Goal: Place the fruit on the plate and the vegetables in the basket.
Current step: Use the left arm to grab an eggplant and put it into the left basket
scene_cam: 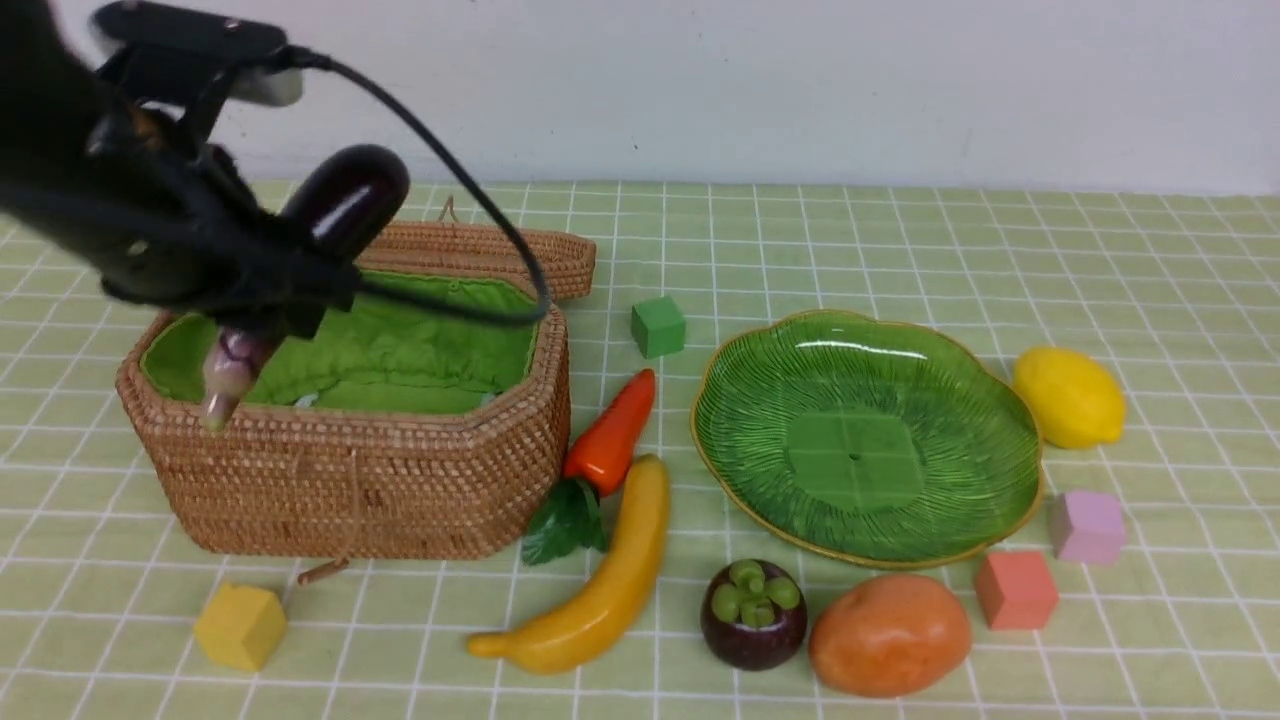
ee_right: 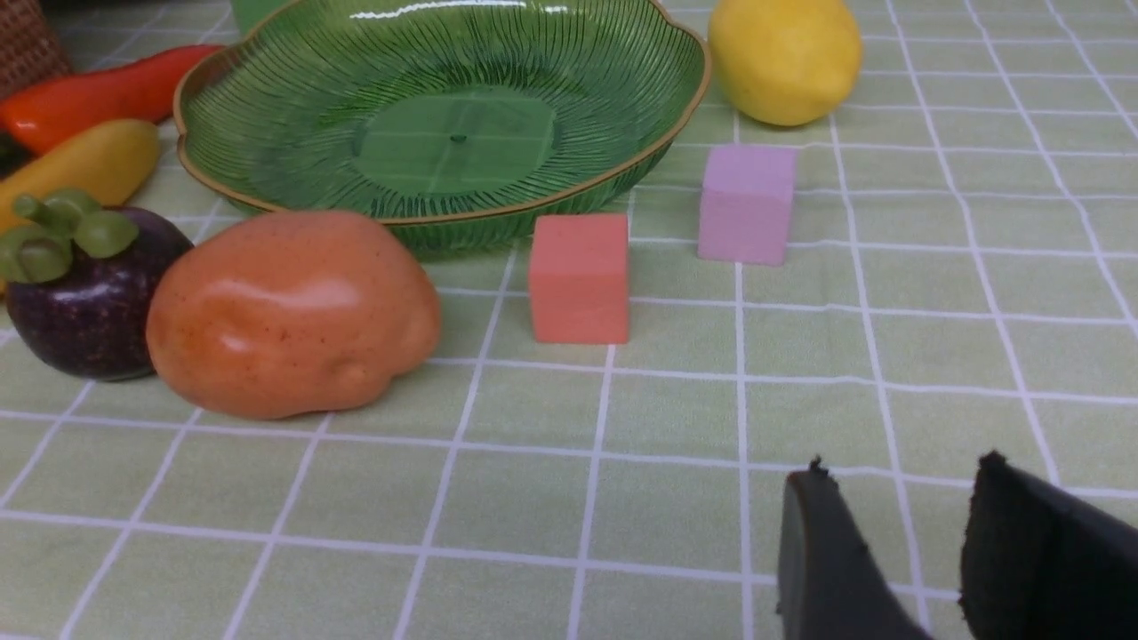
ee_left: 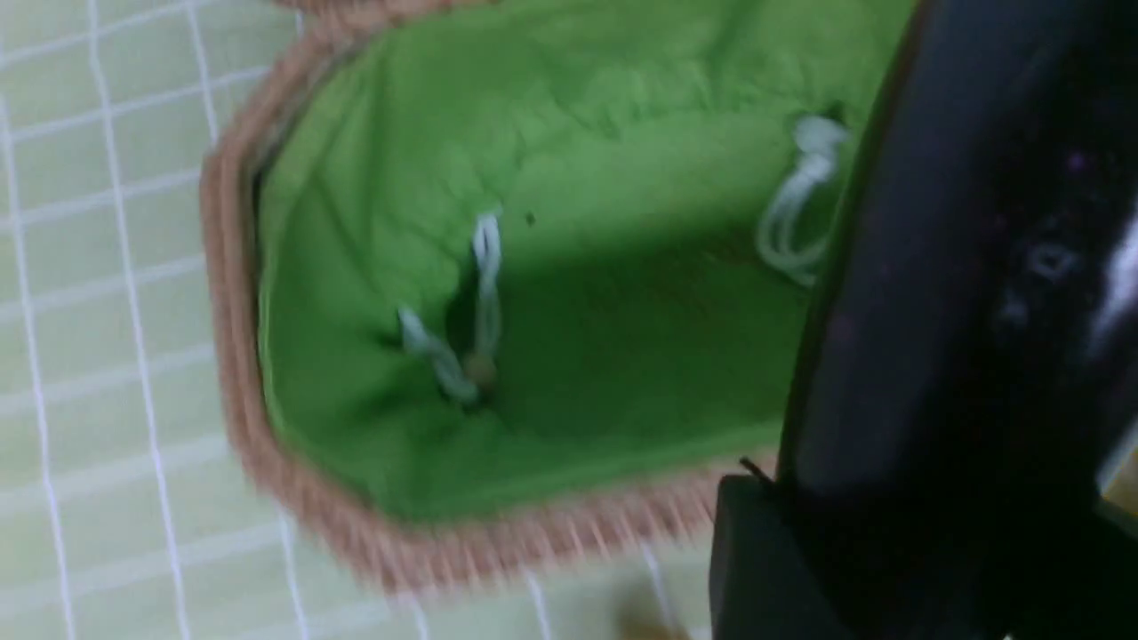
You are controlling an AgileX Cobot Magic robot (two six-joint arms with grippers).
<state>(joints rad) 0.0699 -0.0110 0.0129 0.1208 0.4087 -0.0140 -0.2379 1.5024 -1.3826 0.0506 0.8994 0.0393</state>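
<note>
Right fingers narrowly parted, low over tablecloth; left fingers clamp eggplant tilted above basket.

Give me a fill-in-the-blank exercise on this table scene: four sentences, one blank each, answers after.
1. The left gripper holds the ____ above the open basket.
2. The lemon lies on the robot's ____ side of the plate.
3. The mangosteen sits between the banana and the ____.
4. The cube in front of the basket is ____.
Missing words: eggplant; right; potato; yellow.
</note>
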